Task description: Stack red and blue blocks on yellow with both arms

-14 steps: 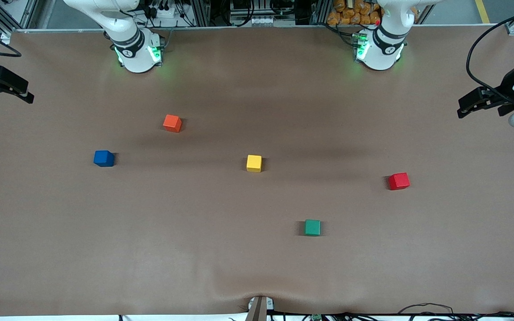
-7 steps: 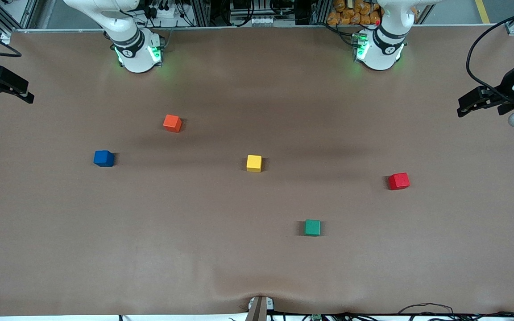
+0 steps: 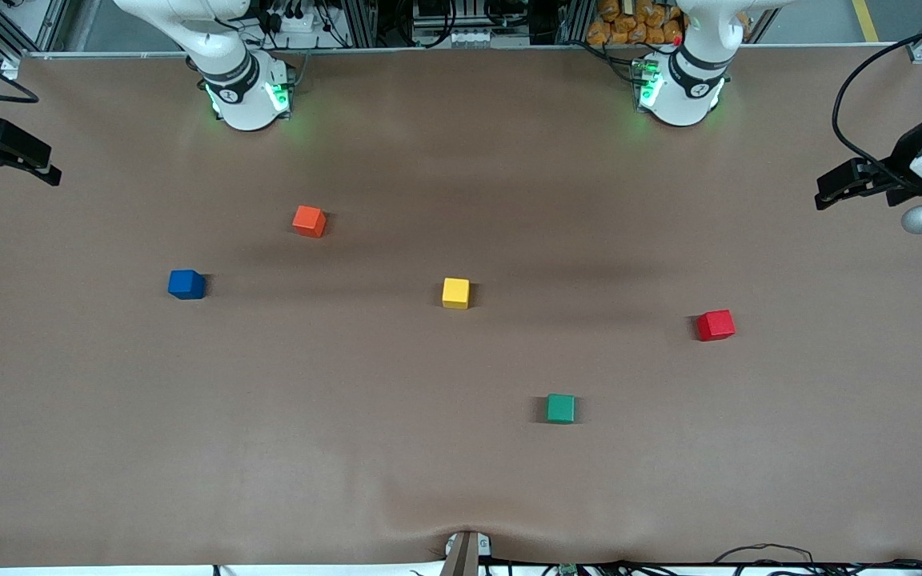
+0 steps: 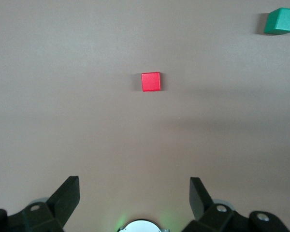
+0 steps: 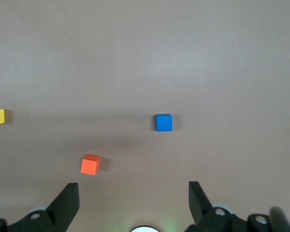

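The yellow cube [image 3: 455,293] is sitting mid-table. The blue block [image 3: 186,284] is lying toward the right arm's end, the red block [image 3: 715,325] toward the left arm's. The left gripper [image 4: 135,198] and right gripper [image 5: 134,198] are hovering with jaws spread, empty. The orange cube [image 3: 309,221] and green cube [image 3: 561,408] are flanking the yellow cube.

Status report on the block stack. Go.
Left end effector open, empty, at the left arm's table end; right end effector the same at its end. Red block, blue block, yellow block apart, unstacked. Nothing in the way.
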Robot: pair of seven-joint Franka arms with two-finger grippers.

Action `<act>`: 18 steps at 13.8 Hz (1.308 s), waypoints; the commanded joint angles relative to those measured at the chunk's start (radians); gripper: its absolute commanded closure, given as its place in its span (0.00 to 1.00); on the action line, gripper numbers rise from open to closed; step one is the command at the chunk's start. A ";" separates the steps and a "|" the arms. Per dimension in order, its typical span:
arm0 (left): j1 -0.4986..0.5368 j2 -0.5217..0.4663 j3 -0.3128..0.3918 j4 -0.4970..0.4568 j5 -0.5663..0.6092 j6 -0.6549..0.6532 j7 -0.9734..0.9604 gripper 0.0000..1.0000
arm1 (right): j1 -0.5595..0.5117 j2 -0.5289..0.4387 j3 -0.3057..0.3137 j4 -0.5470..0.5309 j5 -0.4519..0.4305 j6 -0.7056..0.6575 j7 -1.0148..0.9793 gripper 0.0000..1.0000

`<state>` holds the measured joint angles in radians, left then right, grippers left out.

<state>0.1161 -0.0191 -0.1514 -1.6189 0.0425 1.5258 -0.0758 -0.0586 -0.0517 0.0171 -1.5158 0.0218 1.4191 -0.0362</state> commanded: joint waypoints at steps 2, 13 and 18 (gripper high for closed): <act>0.002 0.007 -0.002 0.019 0.000 -0.018 0.013 0.00 | -0.017 -0.011 0.009 -0.012 0.003 -0.005 -0.014 0.00; 0.004 0.027 -0.002 0.019 -0.003 -0.007 0.013 0.00 | -0.018 -0.011 0.009 -0.015 0.003 -0.006 -0.016 0.00; 0.005 0.028 -0.002 0.017 -0.003 -0.006 0.013 0.00 | -0.024 -0.011 0.009 -0.015 0.003 -0.012 -0.014 0.00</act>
<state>0.1162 0.0026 -0.1513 -1.6189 0.0425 1.5269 -0.0758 -0.0652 -0.0511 0.0168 -1.5180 0.0217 1.4101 -0.0363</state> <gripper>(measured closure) 0.000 0.000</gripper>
